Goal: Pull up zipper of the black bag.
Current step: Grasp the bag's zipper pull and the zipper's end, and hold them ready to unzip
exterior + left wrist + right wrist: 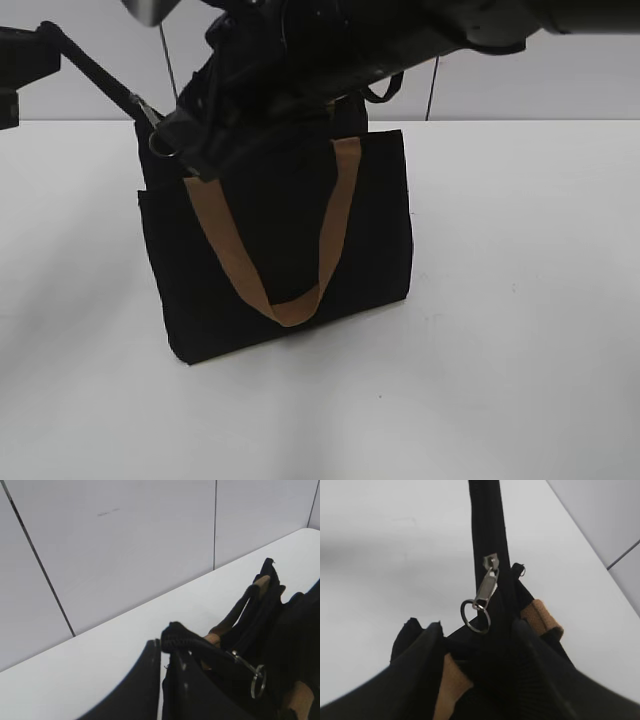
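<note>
The boxy black fabric bag [285, 250] stands upright on the white table [520, 300], one tan webbing handle [275, 240] drooping down its front. Its thin black zipper [489, 535] runs along the top rim, silver slider [490, 562] and ring pull [475, 615] dangling. The left gripper [167, 647] pinches the zipper's free end. The right gripper [475, 635] hovers spread either side of the rim, near the ring.

White table [520, 300]; black bag [280, 240] upright on it
</note>
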Robot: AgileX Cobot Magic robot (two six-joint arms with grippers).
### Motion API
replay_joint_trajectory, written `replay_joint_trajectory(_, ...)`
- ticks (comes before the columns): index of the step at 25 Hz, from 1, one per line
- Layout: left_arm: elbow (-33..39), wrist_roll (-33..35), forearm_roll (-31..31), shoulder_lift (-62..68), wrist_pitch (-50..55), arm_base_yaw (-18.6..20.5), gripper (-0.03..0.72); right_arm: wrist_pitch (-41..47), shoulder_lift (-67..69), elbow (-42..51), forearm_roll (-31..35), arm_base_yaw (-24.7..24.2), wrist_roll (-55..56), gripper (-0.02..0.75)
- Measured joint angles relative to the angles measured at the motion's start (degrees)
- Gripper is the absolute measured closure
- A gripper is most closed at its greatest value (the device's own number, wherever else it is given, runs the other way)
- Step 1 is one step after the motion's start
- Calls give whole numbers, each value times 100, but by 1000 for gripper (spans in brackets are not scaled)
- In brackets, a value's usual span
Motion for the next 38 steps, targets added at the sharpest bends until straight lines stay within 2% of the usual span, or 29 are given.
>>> replay_joint_trajectory(8, 0, 0, 0, 0, 103, 0, 670, 1295, 450, -1061, -6, -327, -487, 398)
replay_joint_trajectory(13, -10, 0, 5, 0, 150, 0, 671, 1927, 838, -1580, -17, -356, -657, 399)
replay_joint_trajectory(27, -17, 0, 5, 0, 168, 0, 671, 1971, 1183, -1682, -226, -360, -706, 423)
replay_joint_trajectory(29, -17, 0, 5, 0, 168, 0, 671, 1971, 1189, -1682, -231, -360, -706, 439)
replay_joint_trajectory(38, -17, 0, 5, 0, 168, 0, 671, 1962, 1194, -1682, -231, -360, -713, 598)
